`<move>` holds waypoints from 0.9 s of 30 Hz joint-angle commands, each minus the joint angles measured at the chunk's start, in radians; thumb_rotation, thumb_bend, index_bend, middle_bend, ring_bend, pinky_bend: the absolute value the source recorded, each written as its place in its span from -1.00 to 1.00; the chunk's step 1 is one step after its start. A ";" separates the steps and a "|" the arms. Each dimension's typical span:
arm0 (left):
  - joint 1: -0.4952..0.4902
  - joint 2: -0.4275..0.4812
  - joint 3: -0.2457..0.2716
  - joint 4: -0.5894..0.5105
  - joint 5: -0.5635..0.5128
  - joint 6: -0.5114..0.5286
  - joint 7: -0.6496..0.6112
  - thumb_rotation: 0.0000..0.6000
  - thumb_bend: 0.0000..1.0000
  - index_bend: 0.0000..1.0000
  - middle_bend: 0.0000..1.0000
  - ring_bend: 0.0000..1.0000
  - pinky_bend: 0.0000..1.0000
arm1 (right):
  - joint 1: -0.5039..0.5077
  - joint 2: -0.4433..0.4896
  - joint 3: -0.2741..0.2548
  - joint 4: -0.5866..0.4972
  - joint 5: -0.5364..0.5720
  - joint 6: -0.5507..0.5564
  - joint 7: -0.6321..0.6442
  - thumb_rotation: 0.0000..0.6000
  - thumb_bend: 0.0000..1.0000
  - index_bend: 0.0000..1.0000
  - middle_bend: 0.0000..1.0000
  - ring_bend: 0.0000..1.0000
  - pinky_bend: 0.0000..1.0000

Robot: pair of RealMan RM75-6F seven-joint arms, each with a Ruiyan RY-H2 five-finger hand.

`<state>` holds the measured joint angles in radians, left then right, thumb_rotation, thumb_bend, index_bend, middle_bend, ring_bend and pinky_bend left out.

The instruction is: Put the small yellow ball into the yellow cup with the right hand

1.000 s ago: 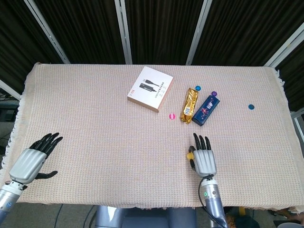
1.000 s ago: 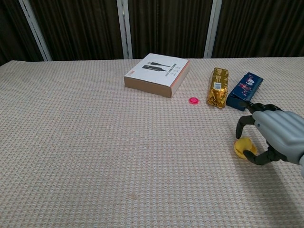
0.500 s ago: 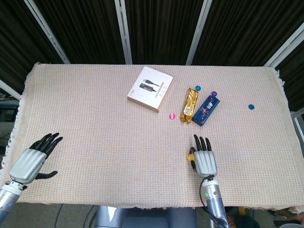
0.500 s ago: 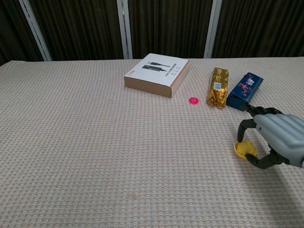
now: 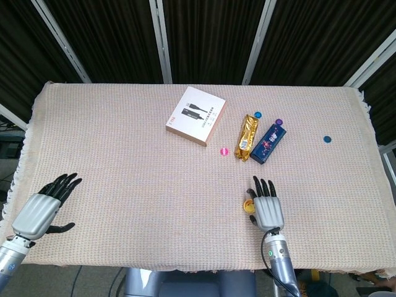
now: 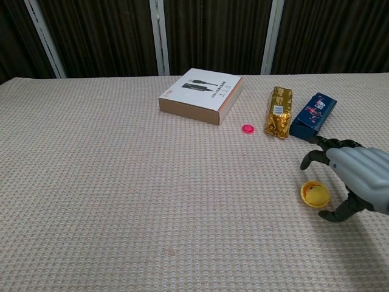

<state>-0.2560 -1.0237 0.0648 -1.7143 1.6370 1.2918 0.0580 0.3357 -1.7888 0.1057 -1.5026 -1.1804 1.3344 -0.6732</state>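
Right hand (image 6: 358, 179) hovers low over the near right part of the desk (image 6: 121, 201), palm down, dark fingers (image 6: 310, 157) curled but spread — and nothing in them. Just left of it, on the woven cloth, sits the yellow cup (image 6: 314, 193), a low round shape with its open mouth up. The small yellow ball seems to lie inside it, yellow on yellow, though the two are hard to tell apart. From the chest view the cup stands clear of the fingers, with the thumb (image 6: 340, 213) hooked just to its near right and not touching. In the head view the same cup (image 5: 249, 206) peeks out at the left edge of the right hand (image 5: 268, 209).

Over on the near left, the left hand (image 5: 43, 209) hovers over the desk's edge, fingers fanned apart, holding nothing.

Further back — the white box (image 6: 201, 94) with its brown sides lies flat near the middle. To its right a small pink disc (image 6: 247, 128), then the gold packet (image 6: 279, 111) and the dark blue packet (image 6: 313, 114) lying side by side, close together. The head view also picks out small blue dots on the cloth: two (image 5: 258, 114) at the far ends of the packets, one (image 5: 327, 139) well off to the right.
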 commanded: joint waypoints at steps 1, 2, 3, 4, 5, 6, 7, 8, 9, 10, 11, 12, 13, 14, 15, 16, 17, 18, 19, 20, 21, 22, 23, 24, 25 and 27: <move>0.000 0.000 0.000 0.000 0.000 -0.001 0.000 1.00 -1.00 -1.00 -1.00 -1.00 -0.59 | 0.002 0.004 0.002 -0.002 -0.002 -0.001 -0.002 1.00 -0.74 -0.48 -1.00 -1.00 -1.00; 0.000 0.000 0.000 0.000 0.000 -0.001 0.000 1.00 -1.00 -1.00 -1.00 -1.00 -0.59 | 0.002 0.005 0.003 -0.003 -0.002 0.000 -0.003 1.00 -0.74 -0.48 -1.00 -1.00 -1.00; 0.000 0.000 0.000 0.000 0.000 -0.001 0.000 1.00 -1.00 -1.00 -1.00 -1.00 -0.59 | 0.003 0.008 0.006 -0.007 -0.002 0.000 -0.003 1.00 -0.74 -0.48 -1.00 -1.00 -1.00; 0.000 0.000 0.000 0.000 0.000 -0.001 0.000 1.00 -1.00 -1.00 -1.00 -1.00 -0.59 | 0.004 0.010 0.008 -0.009 -0.001 0.000 -0.003 1.00 -0.74 -0.48 -1.00 -1.00 -1.00; 0.000 0.000 0.000 0.000 0.000 -0.001 0.000 1.00 -1.00 -1.00 -1.00 -1.00 -0.59 | 0.004 0.012 0.010 -0.012 -0.001 0.000 -0.004 1.00 -0.74 -0.49 -1.00 -1.00 -1.00; 0.000 0.001 0.000 0.000 0.000 -0.001 0.000 1.00 -1.00 -1.00 -1.00 -1.00 -0.59 | 0.005 0.015 0.012 -0.015 -0.001 0.000 -0.005 1.00 -0.76 -0.50 -1.00 -1.00 -1.00; 0.000 0.001 0.001 -0.001 0.000 -0.002 0.000 1.00 -1.00 -1.00 -1.00 -1.00 -0.59 | 0.006 0.020 0.014 -0.021 0.000 -0.001 -0.007 1.00 -0.80 -0.52 -1.00 -1.00 -1.00; -0.001 0.001 0.001 0.000 0.000 -0.002 0.000 1.00 -1.00 -1.00 -1.00 -1.00 -0.59 | 0.006 0.025 0.014 -0.026 0.002 -0.003 -0.010 1.00 -0.85 -0.55 -1.00 -1.00 -1.00; 0.000 0.001 0.001 0.000 0.000 -0.002 0.000 1.00 -1.00 -1.00 -1.00 -1.00 -0.59 | 0.007 0.031 0.014 -0.031 0.004 -0.004 -0.014 1.00 -0.91 -0.58 -1.00 -1.00 -1.00; 0.000 0.001 0.000 0.000 -0.001 -0.001 0.000 1.00 -1.00 -1.00 -1.00 -1.00 -0.59 | 0.007 0.043 0.013 -0.042 0.006 -0.007 -0.024 1.00 -0.96 -0.62 -1.00 -1.00 -1.00; 0.000 0.001 0.000 0.000 -0.001 -0.001 -0.001 1.00 -1.00 -1.00 -1.00 -1.00 -0.59 | 0.008 0.055 0.011 -0.051 0.005 -0.008 -0.032 1.00 -0.99 -0.65 -1.00 -1.00 -1.00; 0.001 0.001 0.000 0.000 -0.001 -0.001 -0.001 1.00 -1.00 -1.00 -1.00 -1.00 -0.59 | 0.008 0.071 0.009 -0.063 0.005 -0.009 -0.042 1.00 -1.00 -0.69 -1.00 -1.00 -1.00; 0.001 0.000 0.001 0.001 -0.001 -0.001 -0.001 1.00 -1.00 -1.00 -1.00 -1.00 -0.59 | 0.008 0.090 0.008 -0.077 0.006 -0.010 -0.051 1.00 -1.00 -0.73 -1.00 -1.00 -1.00; 0.000 0.000 0.002 0.003 0.000 -0.002 -0.001 1.00 -1.00 -1.00 -1.00 -1.00 -0.59 | 0.008 0.122 0.011 -0.105 0.009 -0.011 -0.060 1.00 -1.00 -0.76 -1.00 -1.00 -1.00; 0.000 0.000 0.002 0.003 0.000 -0.003 -0.001 1.00 -1.00 -1.00 -1.00 -1.00 -0.59 | 0.007 0.149 0.012 -0.127 0.011 -0.012 -0.064 1.00 -1.00 -0.79 -1.00 -1.00 -1.00; 0.000 0.000 0.002 0.004 -0.001 -0.004 -0.001 1.00 -1.00 -1.00 -1.00 -1.00 -0.59 | 0.006 0.178 0.014 -0.148 0.010 -0.012 -0.069 1.00 -1.00 -0.83 -1.00 -1.00 -1.00; 0.000 0.000 0.002 0.005 -0.001 -0.004 -0.001 1.00 -1.00 -1.00 -1.00 -1.00 -0.59 | 0.005 0.206 0.014 -0.168 0.008 -0.012 -0.071 1.00 -1.00 -0.85 -1.00 -1.00 -1.00; 0.001 0.000 0.002 0.005 -0.001 -0.003 0.000 1.00 -1.00 -1.00 -1.00 -1.00 -0.59 | 0.000 0.253 0.015 -0.196 0.004 -0.006 -0.079 1.00 -1.00 -0.88 -1.00 -1.00 -1.00; 0.001 0.000 0.003 0.006 0.000 -0.003 0.001 1.00 -1.00 -1.00 -1.00 -1.00 -0.59 | -0.004 0.285 0.015 -0.215 0.000 0.000 -0.082 1.00 -1.00 -0.90 -1.00 -1.00 -1.00; 0.001 0.000 0.003 0.006 0.001 -0.003 0.002 1.00 -1.00 -1.00 -1.00 -1.00 -0.59 | -0.009 0.314 0.015 -0.234 -0.002 0.005 -0.081 1.00 -1.00 -0.92 -1.00 -1.00 -1.00; 0.001 0.000 0.005 0.007 0.003 -0.004 0.004 1.00 -1.00 -1.00 -1.00 -1.00 -0.59 | -0.021 0.359 0.018 -0.265 -0.004 0.022 -0.071 1.00 -1.00 -0.94 -1.00 -1.00 -1.00; 0.002 0.001 0.006 0.007 0.004 -0.004 0.006 1.00 -1.00 -1.00 -1.00 -1.00 -0.59 | -0.031 0.390 0.018 -0.285 -0.008 0.031 -0.059 1.00 -1.00 -0.96 -1.00 -1.00 -1.00; 0.003 0.001 0.007 0.007 0.004 -0.004 0.008 1.00 -1.00 -1.00 -1.00 -1.00 -0.59 | -0.040 0.418 0.015 -0.305 -0.012 0.037 -0.046 1.00 -1.00 -0.97 -1.00 -1.00 -1.00; 0.003 0.001 0.009 0.007 0.005 -0.005 0.009 1.00 -1.00 -1.00 -1.00 -1.00 -0.59 | -0.051 0.448 0.012 -0.322 -0.017 0.047 -0.032 1.00 -1.00 -0.99 -1.00 -1.00 -1.00; 0.004 0.002 0.010 0.007 0.005 -0.006 0.011 1.00 -1.00 -1.00 -1.00 -1.00 -0.59 | -0.070 0.496 0.005 -0.345 -0.028 0.064 -0.011 1.00 -1.00 -1.00 -1.00 -1.00 -1.00; 0.006 0.004 0.012 0.007 0.004 -0.006 0.013 1.00 -1.00 -1.00 -1.00 -1.00 -0.59 | -0.097 0.552 -0.011 -0.371 -0.048 0.085 0.018 1.00 -1.00 -1.00 -1.00 -1.00 -1.00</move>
<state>-0.2502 -1.0198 0.0763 -1.7068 1.6405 1.2864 0.0715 0.2848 -1.3229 0.1128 -1.8135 -1.1992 1.3790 -0.7017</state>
